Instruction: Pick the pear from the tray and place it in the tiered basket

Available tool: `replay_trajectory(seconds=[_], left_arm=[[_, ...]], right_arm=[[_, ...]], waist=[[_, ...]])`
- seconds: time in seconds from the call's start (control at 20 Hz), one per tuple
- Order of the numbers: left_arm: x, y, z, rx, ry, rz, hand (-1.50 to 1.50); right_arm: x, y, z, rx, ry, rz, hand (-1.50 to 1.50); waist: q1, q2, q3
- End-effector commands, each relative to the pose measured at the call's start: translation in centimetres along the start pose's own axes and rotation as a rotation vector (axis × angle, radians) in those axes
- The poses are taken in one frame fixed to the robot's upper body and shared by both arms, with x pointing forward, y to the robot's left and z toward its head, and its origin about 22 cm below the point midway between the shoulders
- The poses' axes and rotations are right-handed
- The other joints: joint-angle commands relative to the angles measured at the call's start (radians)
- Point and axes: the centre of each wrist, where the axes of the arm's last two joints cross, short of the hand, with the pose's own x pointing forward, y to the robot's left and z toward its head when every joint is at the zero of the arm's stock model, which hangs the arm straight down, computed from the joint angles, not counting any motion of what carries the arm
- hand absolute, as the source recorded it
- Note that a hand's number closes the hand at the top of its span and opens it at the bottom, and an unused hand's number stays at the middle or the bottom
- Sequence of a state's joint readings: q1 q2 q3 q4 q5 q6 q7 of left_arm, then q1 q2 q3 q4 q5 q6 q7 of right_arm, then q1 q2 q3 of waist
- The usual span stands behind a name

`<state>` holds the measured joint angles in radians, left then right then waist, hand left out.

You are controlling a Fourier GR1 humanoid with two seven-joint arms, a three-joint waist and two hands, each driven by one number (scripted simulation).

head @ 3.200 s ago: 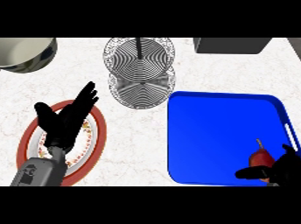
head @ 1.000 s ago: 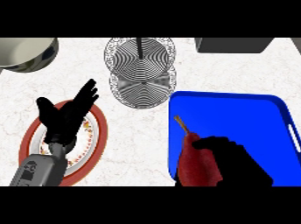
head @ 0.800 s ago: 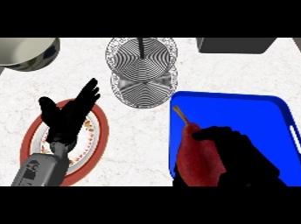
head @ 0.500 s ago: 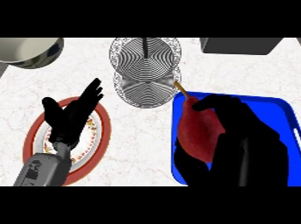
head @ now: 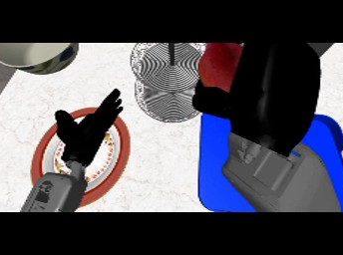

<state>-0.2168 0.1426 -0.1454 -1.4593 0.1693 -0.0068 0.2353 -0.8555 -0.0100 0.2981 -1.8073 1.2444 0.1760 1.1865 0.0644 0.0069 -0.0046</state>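
The dark red pear [head: 220, 64] is held up off the tray [head: 329, 164], mostly hidden by the hand curled round it, and shows just beside the right rim of the basket [head: 167, 79]. The basket is wire, with two round tiers and a central post. The tray is blue, with a side handle slot.
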Motion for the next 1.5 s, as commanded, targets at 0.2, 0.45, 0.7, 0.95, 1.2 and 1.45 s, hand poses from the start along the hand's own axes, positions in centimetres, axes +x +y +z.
replay_trajectory(seconds=[0.2, 0.45, 0.7, 0.95, 1.2, 1.45], left_arm=[[-0.2, 1.0, -0.5, -0.003, -0.002, -0.007, 0.0], [0.1, -0.4, -0.8, -0.012, -0.007, -0.003, 0.0], [0.3, -0.9, -0.8, -0.041, -0.022, -0.017, 0.0], [1.5, -2.2, -1.3, -0.055, -0.028, -0.018, 0.0], [-0.4, -0.7, -0.5, -0.047, -0.001, -0.011, 0.0], [0.6, -2.4, -1.5, -0.066, -0.02, -0.009, 0.0]], right_arm=[[5.7, 1.9, -5.9, 0.045, 0.192, -0.055, 1.5], [4.9, 5.5, -9.0, 0.084, 0.227, -0.081, 1.5], [3.3, 6.5, -10.2, 0.037, 0.283, -0.328, 1.5], [3.0, 9.3, -11.1, 0.101, 0.223, -0.436, -1.5], [5.1, 10.4, -11.1, 0.061, 0.125, -0.479, -1.5], [7.1, 10.4, -11.4, -0.101, 0.063, -0.512, -1.5]], waist=[[0.002, 0.006, 0.002], [0.003, 0.012, 0.003], [0.036, 0.024, 0.005], [0.043, 0.024, 0.004], [0.048, 0.021, 0.003], [0.049, 0.025, 0.001]])
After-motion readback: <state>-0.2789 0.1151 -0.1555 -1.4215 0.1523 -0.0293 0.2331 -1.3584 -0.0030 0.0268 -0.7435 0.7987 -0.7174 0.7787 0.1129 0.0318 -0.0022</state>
